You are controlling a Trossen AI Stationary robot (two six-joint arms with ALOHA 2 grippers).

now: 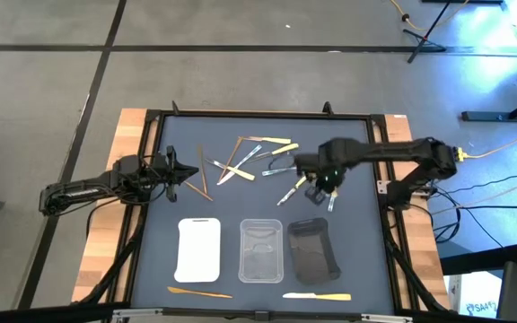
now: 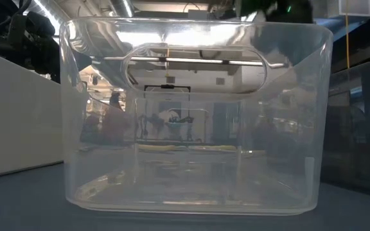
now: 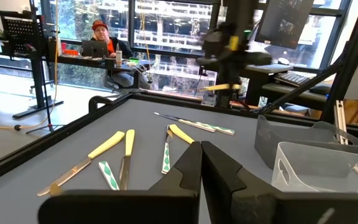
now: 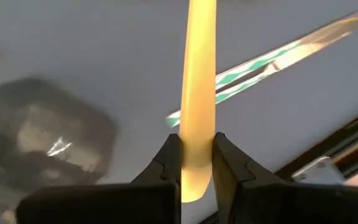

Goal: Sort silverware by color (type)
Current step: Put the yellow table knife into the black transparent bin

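The right gripper point(image 4: 192, 163), clamped on a pale yellow plastic utensil point(image 4: 199, 93), hovers above the dark tabletop point(image 1: 348, 269) beside the black rectangular tray point(image 1: 311, 251), likely carrying it to a tray, while the left gripper point(image 1: 176, 170) waits, fingers nearly together and empty.

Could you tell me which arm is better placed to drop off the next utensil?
The right. Its gripper is already shut on a pale yellow utensil, above the table near the black tray. The left gripper waits empty at the left edge.

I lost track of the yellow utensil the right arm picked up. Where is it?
Clamped in the right hand, the yellow utensil hangs above the table's right-centre, behind the black tray.
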